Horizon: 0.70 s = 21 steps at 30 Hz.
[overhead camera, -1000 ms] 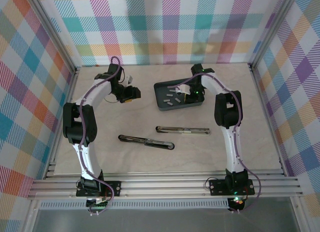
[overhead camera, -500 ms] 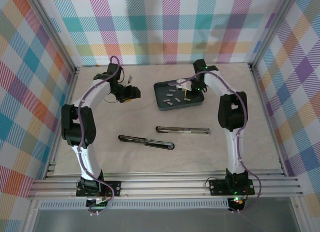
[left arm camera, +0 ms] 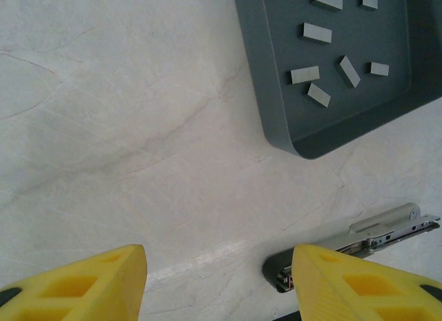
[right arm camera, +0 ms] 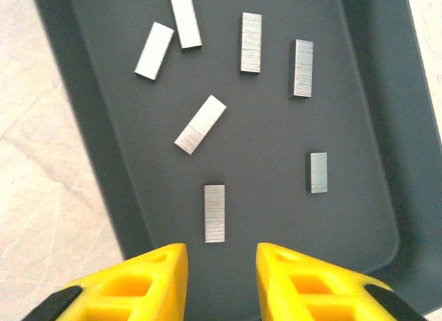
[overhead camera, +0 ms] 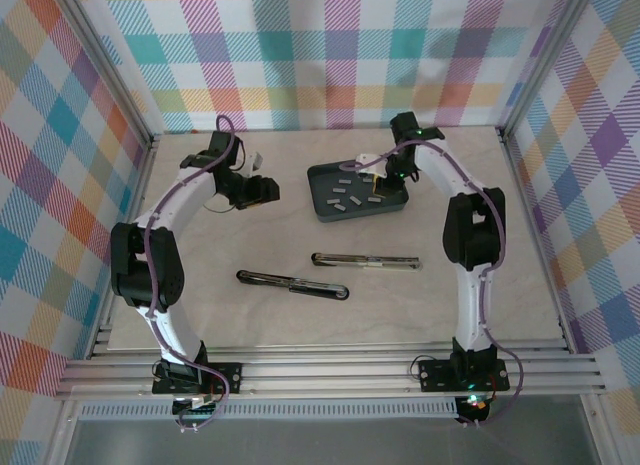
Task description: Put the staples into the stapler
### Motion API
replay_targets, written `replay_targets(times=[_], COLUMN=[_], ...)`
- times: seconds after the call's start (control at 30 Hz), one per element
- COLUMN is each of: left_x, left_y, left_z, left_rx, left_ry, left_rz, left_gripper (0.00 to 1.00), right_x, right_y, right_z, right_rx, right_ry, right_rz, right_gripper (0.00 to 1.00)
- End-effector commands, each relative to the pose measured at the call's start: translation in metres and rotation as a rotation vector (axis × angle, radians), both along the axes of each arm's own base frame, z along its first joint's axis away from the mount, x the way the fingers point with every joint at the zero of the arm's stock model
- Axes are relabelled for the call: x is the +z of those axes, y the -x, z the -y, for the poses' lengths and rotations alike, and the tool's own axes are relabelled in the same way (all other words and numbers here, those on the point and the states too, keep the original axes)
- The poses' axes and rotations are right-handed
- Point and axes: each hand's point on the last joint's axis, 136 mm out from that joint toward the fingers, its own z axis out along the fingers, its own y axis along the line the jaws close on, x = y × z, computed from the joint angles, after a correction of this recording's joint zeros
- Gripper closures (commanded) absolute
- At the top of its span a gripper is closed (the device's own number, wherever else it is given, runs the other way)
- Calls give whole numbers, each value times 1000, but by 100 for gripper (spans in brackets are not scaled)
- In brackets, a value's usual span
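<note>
Several grey staples [right arm camera: 215, 212] lie loose in a dark grey tray [right arm camera: 276, 128]. My right gripper [right arm camera: 221, 276] hovers over the tray's near end, open by a narrow gap with nothing in it; one strip lies just ahead of that gap. From above, the right gripper [overhead camera: 374, 190] is over the tray [overhead camera: 322, 211]. Two opened staplers lie flat on the table, one [overhead camera: 365, 260] in the middle and one [overhead camera: 292, 282] nearer the front. My left gripper [overhead camera: 262, 190] hangs left of the tray, open and empty [left arm camera: 217, 279]. One stapler end [left arm camera: 359, 231] lies by its right finger.
The tray [left arm camera: 276, 93] sits toward the back of the marble-look table [overhead camera: 250, 235], with its staples [left arm camera: 317, 33] spread apart. Metal rails run along the table's front edge [overhead camera: 330, 370]. Plaid walls enclose the back and both sides.
The right gripper has risen above the tray and its jaws have parted. The left arm's elbow has swung left while its gripper stayed nearly in place.
</note>
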Motion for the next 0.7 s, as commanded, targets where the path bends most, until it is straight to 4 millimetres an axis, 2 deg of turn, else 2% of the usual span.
replay_targets(times=[0.0,0.33,0.67], left_x=[3,-7,-9], left_y=[1,-7,-9], left_z=[2,4,5], left_rx=[-6,-12,-14], left_ry=[-6,-1,-7], left_rz=[15,-9,-18], left_gripper=[41,41,41], right_x=[-16,-40,-58], right_y=[1,-6,-7], right_z=[-4,-7,-10], right_rx=[8,3,-7], right_ry=[7,7,0], right_rz=[-62,-105,-137], right_gripper=[66,58,57])
